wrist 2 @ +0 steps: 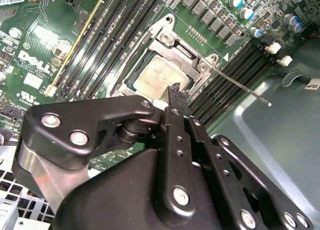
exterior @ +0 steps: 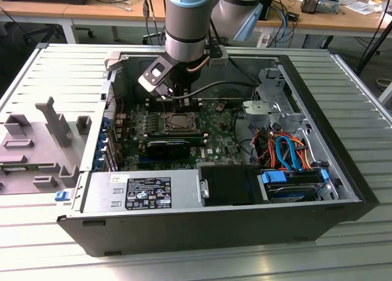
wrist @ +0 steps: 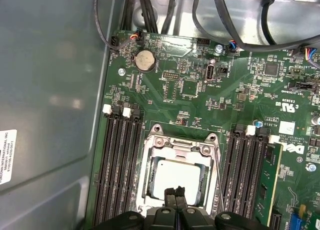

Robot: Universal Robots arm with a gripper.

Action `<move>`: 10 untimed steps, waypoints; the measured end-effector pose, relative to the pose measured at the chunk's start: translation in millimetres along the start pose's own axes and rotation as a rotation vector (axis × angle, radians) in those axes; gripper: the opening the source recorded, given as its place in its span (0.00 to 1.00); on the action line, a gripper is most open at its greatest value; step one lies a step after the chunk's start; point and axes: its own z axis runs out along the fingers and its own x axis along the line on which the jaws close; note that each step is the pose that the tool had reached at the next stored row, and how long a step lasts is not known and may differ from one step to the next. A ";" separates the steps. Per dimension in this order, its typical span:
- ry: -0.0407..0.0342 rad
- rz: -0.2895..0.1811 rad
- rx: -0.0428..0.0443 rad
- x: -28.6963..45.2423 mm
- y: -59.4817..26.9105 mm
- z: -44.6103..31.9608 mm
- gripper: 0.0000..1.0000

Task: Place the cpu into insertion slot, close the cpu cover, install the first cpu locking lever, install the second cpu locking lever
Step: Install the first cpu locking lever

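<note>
First wrist view is showing you the gripper (wrist: 175,191) hanging with its fingers sitting together, just at the edge of the cpu (wrist: 176,177), which is lying in the insertion slot (wrist: 148,180). The cpu cover (wrist: 172,149) is lying flat around it. In the second wrist view, a thin locking lever (wrist 2: 240,86) is sticking out away from the socket.

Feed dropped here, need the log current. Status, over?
Gripper over cpu edge, jaws shut. Cpu seated, cpu cover down over it. One lever rod sticking out over memory slots.
</note>
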 end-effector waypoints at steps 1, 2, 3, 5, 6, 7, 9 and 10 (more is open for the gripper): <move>-0.0001 -0.002 0.0002 0.0 0.0 0.0 0.11; -0.0001 -0.003 0.0003 0.0 0.0 0.0 0.11; -0.0001 -0.004 0.0004 0.0 0.1 0.0 0.11; -0.0001 -0.006 0.0007 0.0 0.1 0.0 0.11; -0.0002 -0.008 0.0008 0.0 0.1 0.0 0.11; -0.0002 -0.009 0.0010 0.0 0.1 0.0 0.11; -0.0004 -0.014 0.0016 0.0 0.1 0.0 0.11; -0.0004 -0.017 0.0019 0.0 0.1 0.0 0.11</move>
